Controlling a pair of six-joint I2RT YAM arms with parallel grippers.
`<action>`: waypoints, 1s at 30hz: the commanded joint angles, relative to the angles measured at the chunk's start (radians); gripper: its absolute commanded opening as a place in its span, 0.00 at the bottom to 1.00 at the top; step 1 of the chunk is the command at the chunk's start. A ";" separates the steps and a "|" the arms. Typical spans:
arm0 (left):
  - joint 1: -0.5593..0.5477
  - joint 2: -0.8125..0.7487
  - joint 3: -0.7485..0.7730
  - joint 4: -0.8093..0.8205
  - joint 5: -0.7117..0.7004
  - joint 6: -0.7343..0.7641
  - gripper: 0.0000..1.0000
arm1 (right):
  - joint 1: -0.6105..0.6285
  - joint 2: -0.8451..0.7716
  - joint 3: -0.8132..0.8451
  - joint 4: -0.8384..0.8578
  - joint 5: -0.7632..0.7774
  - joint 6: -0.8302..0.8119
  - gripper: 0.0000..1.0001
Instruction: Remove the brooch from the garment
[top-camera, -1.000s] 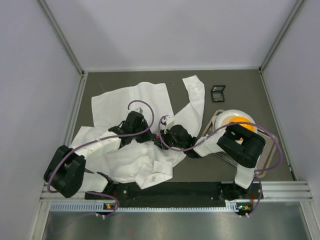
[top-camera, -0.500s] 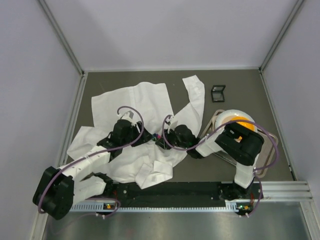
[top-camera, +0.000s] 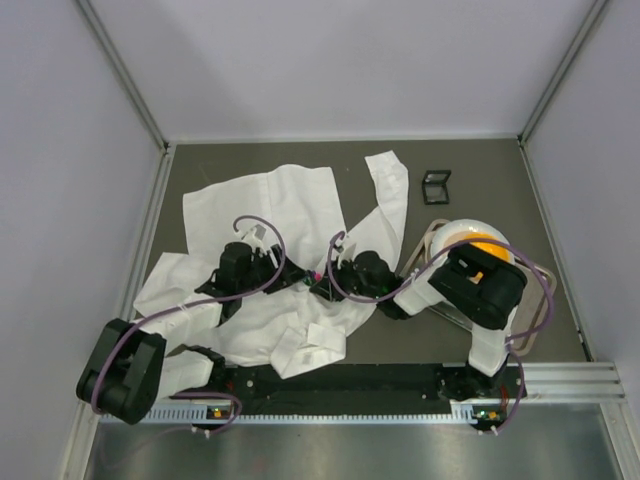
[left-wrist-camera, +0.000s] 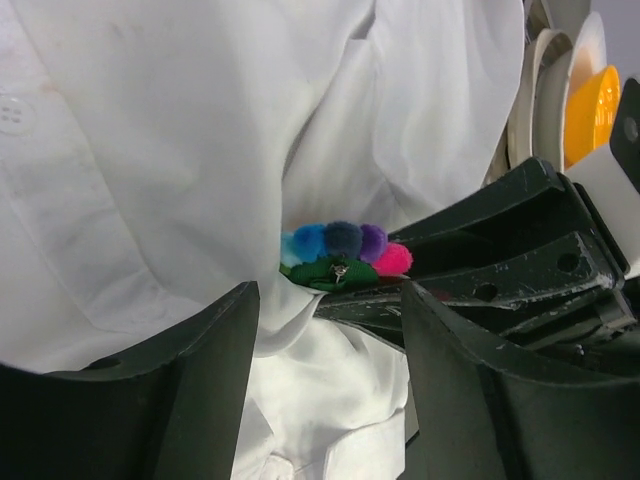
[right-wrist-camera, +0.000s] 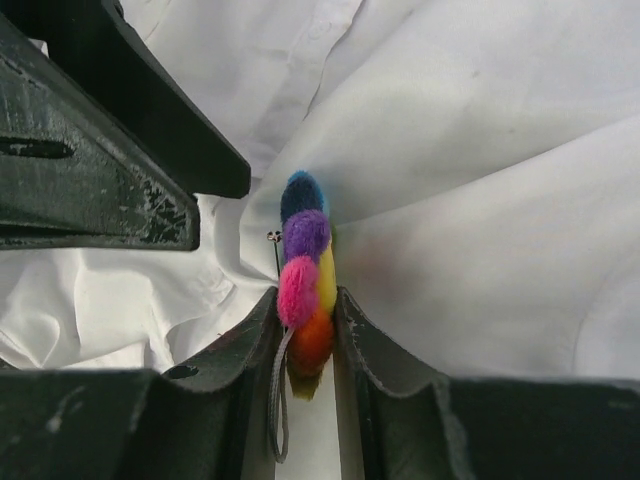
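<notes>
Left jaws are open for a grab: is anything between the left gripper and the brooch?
Yes. A fold of the garment bunches in front of the brooch, between it and the left gripper. The right gripper, shut on the brooch, sits close beside it.

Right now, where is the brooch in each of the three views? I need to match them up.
Top external: brooch, a tiny coloured speck mid-table on the white shirt.
Left wrist: brooch at picture centre, against a shirt fold.
Right wrist: brooch lower centre, edge-on, clamped in the right pincer.
Shared landmark: the creased white shirt behind it.
</notes>
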 joint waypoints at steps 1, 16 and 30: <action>0.004 0.013 -0.013 0.119 0.109 0.022 0.65 | -0.013 0.018 -0.018 0.128 -0.067 0.020 0.00; 0.019 -0.037 -0.137 0.245 0.132 0.005 0.74 | -0.037 0.036 -0.049 0.256 -0.133 0.073 0.00; 0.051 0.113 -0.151 0.496 0.252 0.037 0.59 | -0.042 0.022 -0.075 0.311 -0.159 0.089 0.00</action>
